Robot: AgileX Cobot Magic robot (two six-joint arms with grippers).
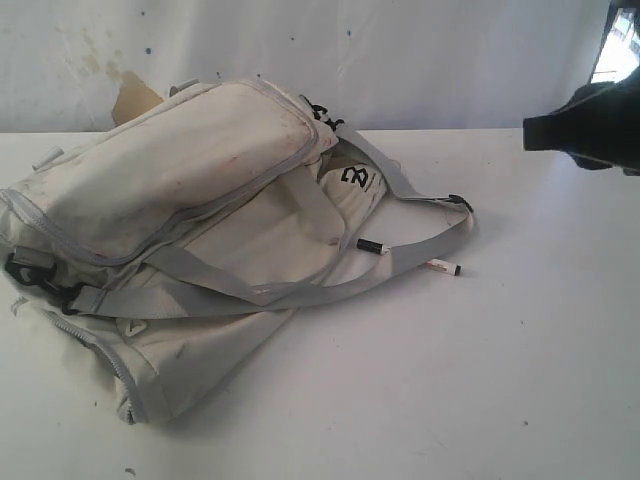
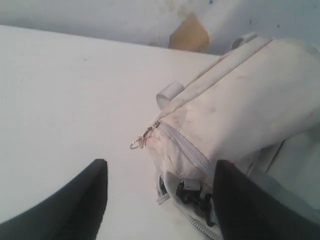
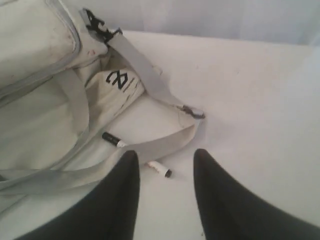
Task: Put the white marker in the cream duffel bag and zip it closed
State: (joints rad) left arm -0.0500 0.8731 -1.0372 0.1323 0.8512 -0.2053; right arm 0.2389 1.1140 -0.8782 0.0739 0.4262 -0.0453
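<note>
The cream duffel bag (image 1: 180, 190) lies slumped on its side on the white table (image 1: 450, 380). The white marker (image 1: 443, 266) lies on the table by the bag's right end. A grey strap (image 1: 420, 245) crosses its middle, so only the black cap (image 1: 372, 246), the black end and part of the white barrel show. My right gripper (image 3: 164, 154) is open and empty, hovering high above the table. It shows as a dark shape (image 1: 585, 125) at the far right. My left gripper (image 2: 161, 165) is open over the bag's other end (image 2: 250, 100), near a zipper pull (image 2: 141, 140) and a black buckle (image 2: 192, 195).
A pale wall with a yellowish torn patch (image 1: 135, 95) runs behind the table. A bright opening (image 1: 615, 45) shows at the top right. The bag's black logo (image 1: 356, 178) faces up near the straps. Bare table spreads in front and to the right.
</note>
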